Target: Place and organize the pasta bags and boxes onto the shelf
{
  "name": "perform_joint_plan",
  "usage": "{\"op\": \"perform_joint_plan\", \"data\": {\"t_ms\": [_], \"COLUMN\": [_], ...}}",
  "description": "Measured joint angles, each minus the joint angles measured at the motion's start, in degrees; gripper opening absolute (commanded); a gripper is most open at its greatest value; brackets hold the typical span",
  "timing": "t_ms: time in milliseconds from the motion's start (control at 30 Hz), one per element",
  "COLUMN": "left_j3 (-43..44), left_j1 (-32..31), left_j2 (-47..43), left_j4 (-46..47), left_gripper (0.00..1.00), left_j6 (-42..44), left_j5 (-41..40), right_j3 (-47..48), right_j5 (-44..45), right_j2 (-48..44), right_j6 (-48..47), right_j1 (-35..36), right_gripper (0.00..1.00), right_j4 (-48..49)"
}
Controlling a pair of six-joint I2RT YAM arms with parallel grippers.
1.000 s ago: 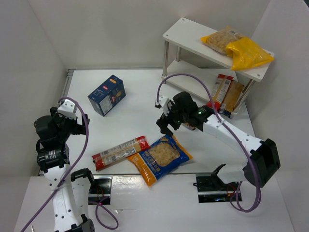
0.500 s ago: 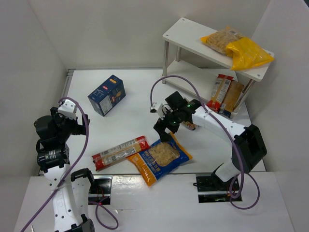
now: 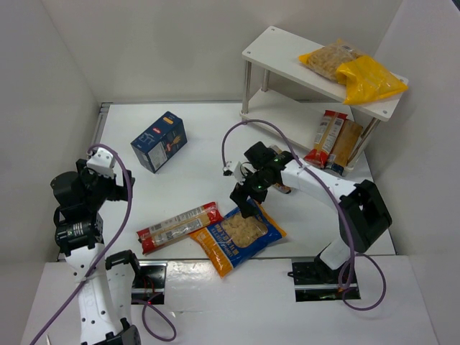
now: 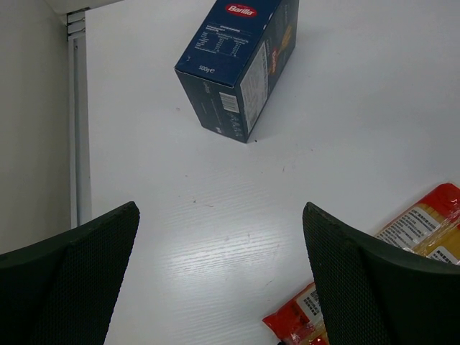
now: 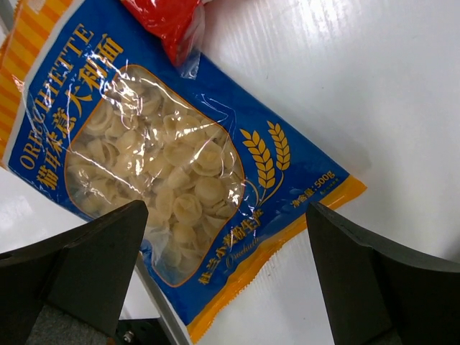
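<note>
My right gripper (image 3: 243, 202) is open and hovers over the far end of the orange-and-blue windowed pasta bag (image 3: 237, 236). In the right wrist view the bag (image 5: 158, 158) lies between the spread fingers of the gripper (image 5: 226, 241). A red-and-clear spaghetti pack (image 3: 178, 226) lies beside the bag, its end (image 5: 169, 21) touching it. The dark-blue carton (image 3: 159, 141) stands on the table's left. My left gripper (image 3: 115, 185) is open and empty, with the carton (image 4: 237, 65) ahead of its gripper (image 4: 219, 215). The white shelf (image 3: 277, 50) holds two yellow bags (image 3: 356, 72) on top.
On the shelf's lower board stand a second red spaghetti pack (image 3: 325, 136) and the tan-brown carton (image 3: 346, 145). A small brownish pack (image 3: 283, 188) shows partly under my right arm. White walls close in the table. The red pack's end (image 4: 424, 219) lies near my left fingers.
My right gripper has moved a little toward the near edge, down over the orange-and-blue bag. The left arm and the packs have not moved.
</note>
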Motion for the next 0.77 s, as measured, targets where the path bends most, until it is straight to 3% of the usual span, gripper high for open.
{"op": "perform_joint_plan", "data": {"t_ms": [767], "left_j3": [0.0], "left_j1": [0.0], "left_j2": [1.7], "left_j4": [-0.2], "left_gripper": [1.0], "left_j6": [1.2], "left_j5": [0.8], "right_j3": [0.0], "right_j5": [-0.2], "right_j2": [1.8], "right_j6": [-1.4], "right_j1": [0.0], "right_gripper": [1.0], "right_j4": [-0.3]}}
